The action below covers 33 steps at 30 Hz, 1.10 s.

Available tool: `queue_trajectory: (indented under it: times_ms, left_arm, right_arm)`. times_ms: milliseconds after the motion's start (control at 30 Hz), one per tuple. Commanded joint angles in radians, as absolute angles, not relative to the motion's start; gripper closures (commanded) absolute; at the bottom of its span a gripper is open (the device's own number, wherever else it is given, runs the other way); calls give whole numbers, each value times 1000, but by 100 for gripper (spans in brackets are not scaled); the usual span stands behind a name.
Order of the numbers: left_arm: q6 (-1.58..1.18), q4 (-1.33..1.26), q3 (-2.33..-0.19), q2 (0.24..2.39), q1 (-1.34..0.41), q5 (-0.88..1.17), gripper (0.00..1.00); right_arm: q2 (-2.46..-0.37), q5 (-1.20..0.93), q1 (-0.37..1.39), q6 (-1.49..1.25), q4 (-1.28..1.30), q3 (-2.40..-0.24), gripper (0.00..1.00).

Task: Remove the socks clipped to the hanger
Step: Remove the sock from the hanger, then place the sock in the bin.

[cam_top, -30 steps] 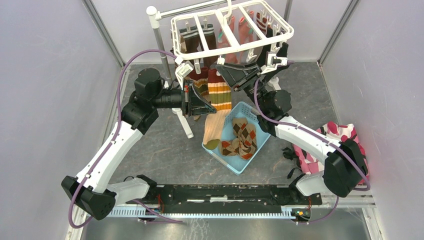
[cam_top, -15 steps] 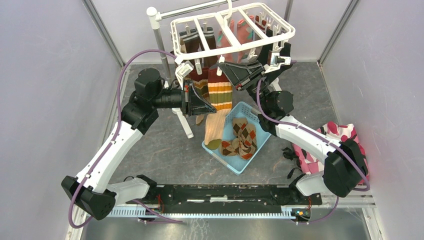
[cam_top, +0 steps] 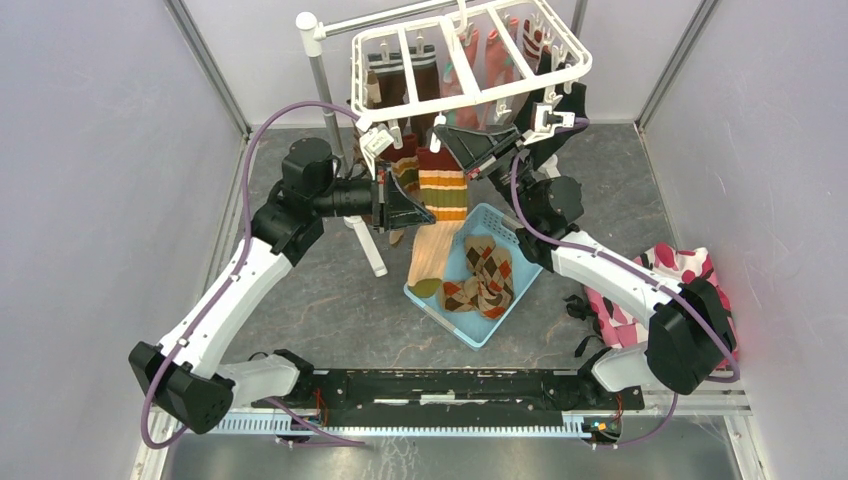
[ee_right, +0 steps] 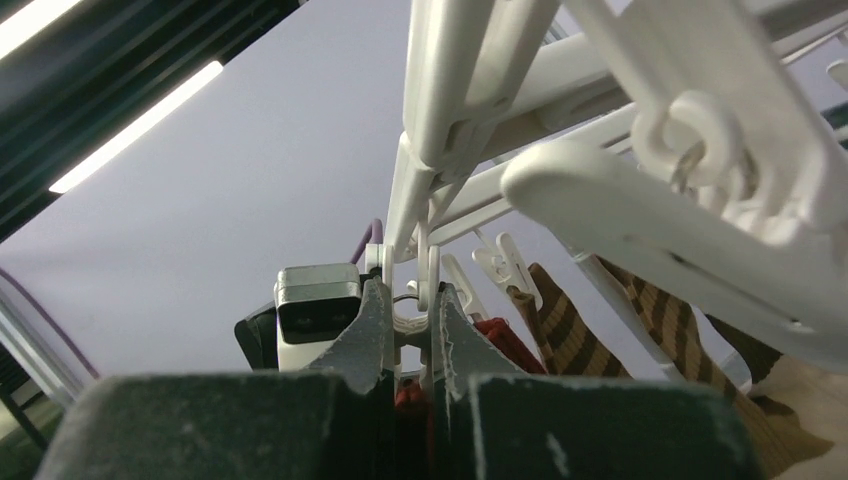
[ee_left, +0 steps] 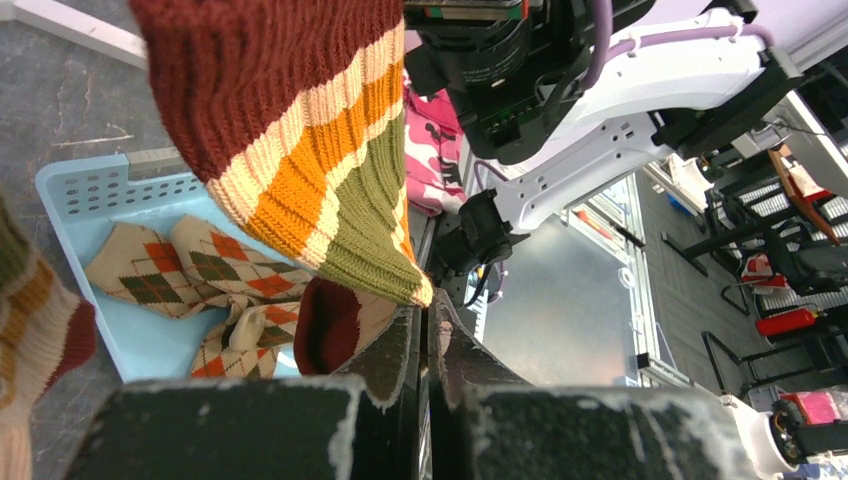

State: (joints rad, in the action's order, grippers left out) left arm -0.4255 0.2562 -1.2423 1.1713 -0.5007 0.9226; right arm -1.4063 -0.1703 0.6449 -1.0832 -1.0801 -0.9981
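Note:
The white hanger (cam_top: pixel 470 55) hangs from the pole stand with several socks clipped under it. A striped sock (cam_top: pixel 440 190), red-brown with cream, orange and green bands, dangles from a front clip down toward the basket. My left gripper (cam_top: pixel 425 215) is shut on that sock's left edge; in the left wrist view the green band (ee_left: pixel 380 250) meets the left gripper's (ee_left: pixel 424 310) closed tips. My right gripper (cam_top: pixel 447 140) reaches up under the frame. In the right wrist view the right gripper (ee_right: pixel 408 290) is shut on a white clip (ee_right: pixel 412 318), with red knit below it.
A light blue basket (cam_top: pixel 440 318) on the floor holds argyle socks (cam_top: pixel 485 275). The grey pole stand (cam_top: pixel 325 90) rises at the back left, its white foot beside the basket. A pink camouflage cloth heap (cam_top: pixel 690 270) lies at the right. Brown striped socks (ee_right: pixel 570 335) hang beyond the clip.
My right gripper has closed on the clip. The hanger has swung a little up and to the right. My left arm has shifted slightly right, still shut on the sock.

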Motion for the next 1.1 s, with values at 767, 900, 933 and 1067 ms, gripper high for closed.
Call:
queue_trajectory:
  times_ms: [767,900,933,1067]
  left_arm:
    - [-91,529,-1275,1216,-599,679,0]
    - [-50,612,-1270,1167,-564,653,0]
    - [-52,623,-1267,1155,-546,653,0]
    - [-73,621,-1244,1095,-416,668,0]
  right_arm:
    - [-1289,-222,613,-956,-908,-1047,100]
    - [-1284,-233,609,-956,-900,-1048,100]
    - [-1281,-234,610,-956,-898,-1048,100]
    - [-1265,-241,605,-956,-888,-1039,100]
